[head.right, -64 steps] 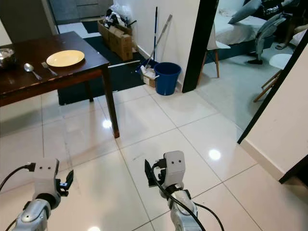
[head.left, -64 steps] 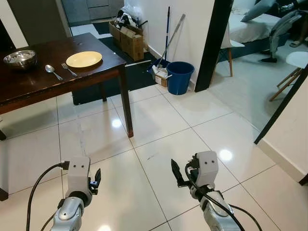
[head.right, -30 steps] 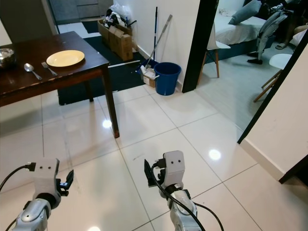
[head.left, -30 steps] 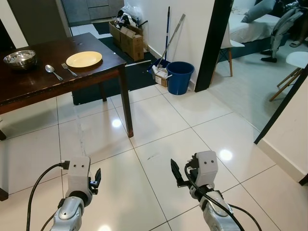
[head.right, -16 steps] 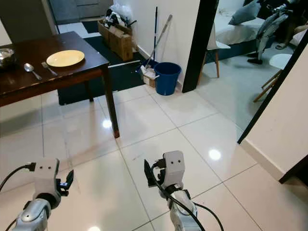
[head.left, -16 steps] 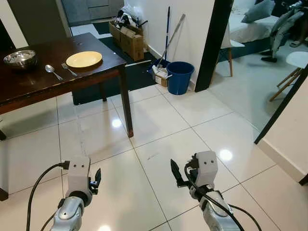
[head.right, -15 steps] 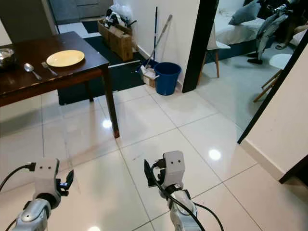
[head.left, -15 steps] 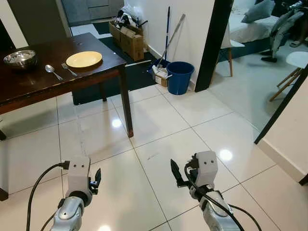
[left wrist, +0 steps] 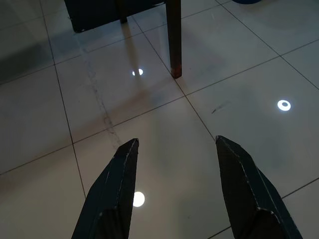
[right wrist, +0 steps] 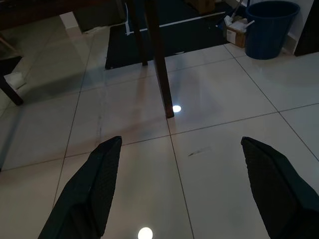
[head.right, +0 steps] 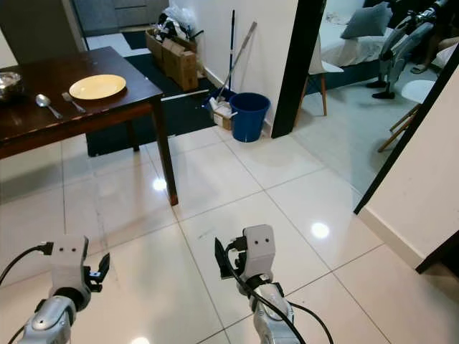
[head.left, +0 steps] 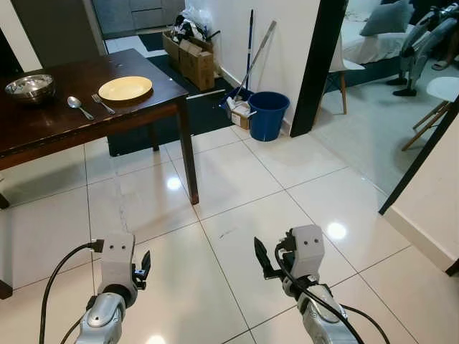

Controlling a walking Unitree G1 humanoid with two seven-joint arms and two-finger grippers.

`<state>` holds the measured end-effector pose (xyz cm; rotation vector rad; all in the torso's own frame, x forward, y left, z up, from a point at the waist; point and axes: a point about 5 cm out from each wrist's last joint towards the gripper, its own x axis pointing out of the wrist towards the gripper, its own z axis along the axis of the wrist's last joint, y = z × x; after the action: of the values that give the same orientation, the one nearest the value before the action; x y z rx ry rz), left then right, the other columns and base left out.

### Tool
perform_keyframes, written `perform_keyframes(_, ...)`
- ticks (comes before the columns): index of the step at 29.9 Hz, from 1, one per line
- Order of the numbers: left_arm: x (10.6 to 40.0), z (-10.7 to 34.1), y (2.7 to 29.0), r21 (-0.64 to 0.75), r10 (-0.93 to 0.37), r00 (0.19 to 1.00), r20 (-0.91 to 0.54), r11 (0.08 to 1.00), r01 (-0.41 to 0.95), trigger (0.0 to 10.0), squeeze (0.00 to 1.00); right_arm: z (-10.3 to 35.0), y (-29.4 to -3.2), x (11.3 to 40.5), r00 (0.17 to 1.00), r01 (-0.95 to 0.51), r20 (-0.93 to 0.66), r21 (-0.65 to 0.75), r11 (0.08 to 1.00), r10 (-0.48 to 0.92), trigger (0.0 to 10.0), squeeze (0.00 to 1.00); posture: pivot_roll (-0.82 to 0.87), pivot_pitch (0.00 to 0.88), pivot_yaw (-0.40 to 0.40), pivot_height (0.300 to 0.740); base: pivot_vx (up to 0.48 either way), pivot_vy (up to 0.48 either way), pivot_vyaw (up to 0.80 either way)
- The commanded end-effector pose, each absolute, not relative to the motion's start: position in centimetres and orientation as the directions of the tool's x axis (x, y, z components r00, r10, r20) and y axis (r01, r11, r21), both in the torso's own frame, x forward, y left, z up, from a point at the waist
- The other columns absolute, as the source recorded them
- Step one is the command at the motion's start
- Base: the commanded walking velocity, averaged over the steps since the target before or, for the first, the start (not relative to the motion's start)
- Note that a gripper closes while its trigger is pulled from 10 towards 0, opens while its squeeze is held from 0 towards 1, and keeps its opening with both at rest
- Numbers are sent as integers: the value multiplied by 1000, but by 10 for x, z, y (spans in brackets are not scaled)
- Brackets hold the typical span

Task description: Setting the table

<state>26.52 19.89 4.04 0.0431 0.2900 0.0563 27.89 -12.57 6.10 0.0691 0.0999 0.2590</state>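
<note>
1. The left gripper [left wrist: 174,191] hangs low over bare floor [head.left: 237,186], fingers spread wide with nothing between them.
2. The right gripper [right wrist: 184,191] hangs just as low beside it, fingers spread wider still, holding nothing.
3. The table [head.left: 43,125] stands ahead on the robot's left, well apart from both grippers; its near corner leg [head.left: 188,161] comes down onto the tiles ahead of the left gripper.
4. On the table near that corner lies a yellow plate [head.left: 125,88], close to the right edge of the top.
5. A fork [head.left: 102,103] lies just left of the plate, a spoon [head.left: 78,106] just left of the fork, and a steel bowl [head.left: 30,86] further left, towards the far edge.
6. A dark mat [head.left: 208,111] lies on the floor behind the table leg.
7. A blue bucket [head.left: 267,115] stands against the wall beside the black door frame [head.left: 319,64], with a mop [head.left: 247,64] leaning above it and cardboard boxes [head.left: 192,61] further back.
8. From the table leg to the door frame and the wall [head.left: 437,201] on the right, glossy tiles run open right up to the grippers.
</note>
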Motion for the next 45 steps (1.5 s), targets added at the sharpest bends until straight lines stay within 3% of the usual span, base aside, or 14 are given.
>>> perform_keyframes(1,262,36,201,61,65,949,-310,997,-48,10000,0,56,-124,275,958,-255,-114,84,963,264,10000,0,8,0,81,740,0,0,0)
perform_keyframes(39,262,37,201,61,66,949,-310,997,-49,10000,0,57,-123,275,958,-256,-113,85,963,264,10000,0,7,0,81,740,0,0,0)
perform_keyframes(42,263,40,208,58,104,949,-297,994,-91,10000,0,57,-123,275,958,-256,-114,85,963,265,10000,0,6,0,81,740,0,0,0)
perform_keyframes(45,264,50,224,-7,205,943,-261,977,-215,10000,0,54,-126,272,956,-259,-124,85,962,268,10000,0,4,0,81,740,0,0,0)
